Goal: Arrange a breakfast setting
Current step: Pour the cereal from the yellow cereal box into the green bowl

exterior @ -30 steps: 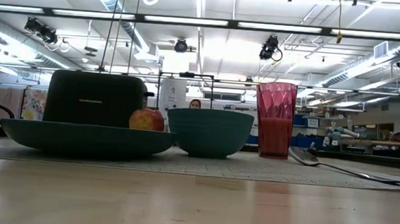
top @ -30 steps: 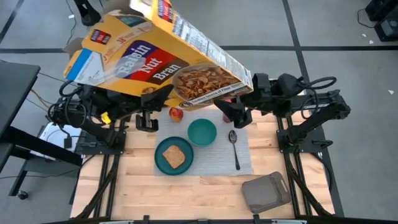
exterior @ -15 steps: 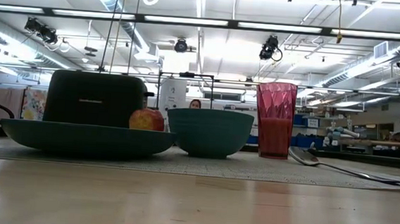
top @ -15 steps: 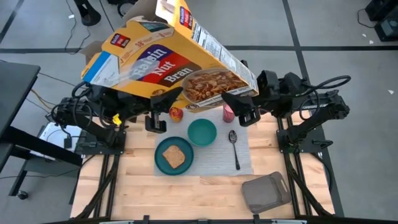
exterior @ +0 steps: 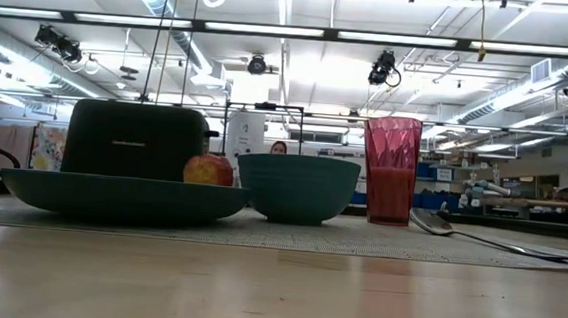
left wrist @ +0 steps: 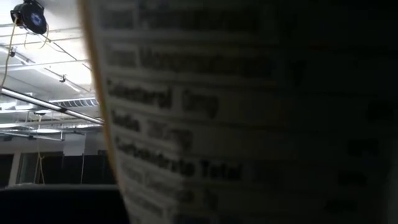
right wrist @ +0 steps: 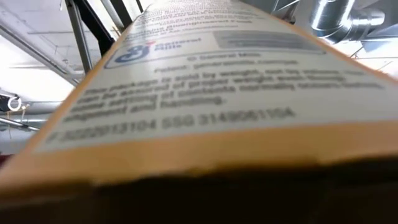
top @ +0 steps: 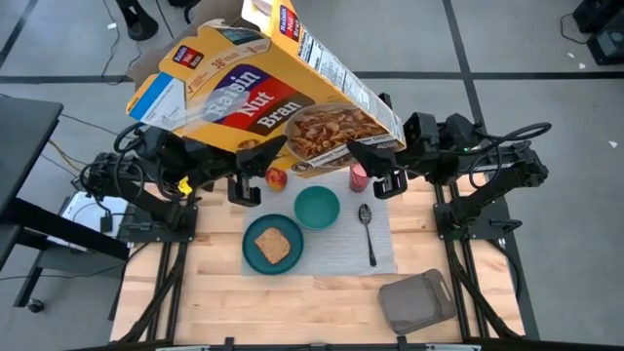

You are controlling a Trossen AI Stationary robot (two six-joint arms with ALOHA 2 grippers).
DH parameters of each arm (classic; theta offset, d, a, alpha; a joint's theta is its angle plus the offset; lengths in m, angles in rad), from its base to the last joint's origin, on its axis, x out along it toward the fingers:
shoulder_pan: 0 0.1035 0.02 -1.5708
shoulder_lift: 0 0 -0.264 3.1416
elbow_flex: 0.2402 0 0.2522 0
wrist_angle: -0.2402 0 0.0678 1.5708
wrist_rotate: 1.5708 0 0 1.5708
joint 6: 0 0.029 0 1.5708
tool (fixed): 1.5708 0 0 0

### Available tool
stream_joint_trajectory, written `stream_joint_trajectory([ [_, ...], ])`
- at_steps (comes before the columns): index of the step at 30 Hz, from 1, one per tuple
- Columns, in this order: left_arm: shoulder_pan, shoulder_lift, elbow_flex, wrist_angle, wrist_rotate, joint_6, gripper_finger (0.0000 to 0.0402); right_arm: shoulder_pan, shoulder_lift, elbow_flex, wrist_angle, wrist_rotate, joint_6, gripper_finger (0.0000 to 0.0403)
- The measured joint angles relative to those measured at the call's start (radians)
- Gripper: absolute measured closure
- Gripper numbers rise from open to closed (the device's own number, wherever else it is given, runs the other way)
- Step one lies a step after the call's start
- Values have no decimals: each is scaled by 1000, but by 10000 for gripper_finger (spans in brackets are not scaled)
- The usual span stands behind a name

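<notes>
Cereal box held tilted high above table's far edge, over apple and cup; left gripper and right gripper seen beneath it, finger state cannot be told; toast seated on plate, bowl and spoon laid on placemat.

Bright ceiling strip lights glare overhead; both wrist views are blurred, the left dim.

My left arm reaches in from the table's left rear, its dark two-finger left gripper pointing partly upward over the rear edge of the table. My right arm reaches in from the right rear, elbow bent, with its dark two-finger right gripper angled up and inward, level with the left one and well apart from it.
</notes>
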Motion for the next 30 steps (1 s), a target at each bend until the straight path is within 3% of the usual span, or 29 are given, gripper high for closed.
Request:
stream_joint_trajectory([
  [8, -8, 1, 0, -24, 0, -6, 160, 0, 0, 0, 7, 5, -20, 195],
  [13, -23, -23, -2, -83, 0, -7, 115, 0, -5, -1, 7, 6, -39, 196],
  [30, -46, -118, -2, -292, -14, -61, 99, -12, -35, -1, 33, 3, -37, 197],
])
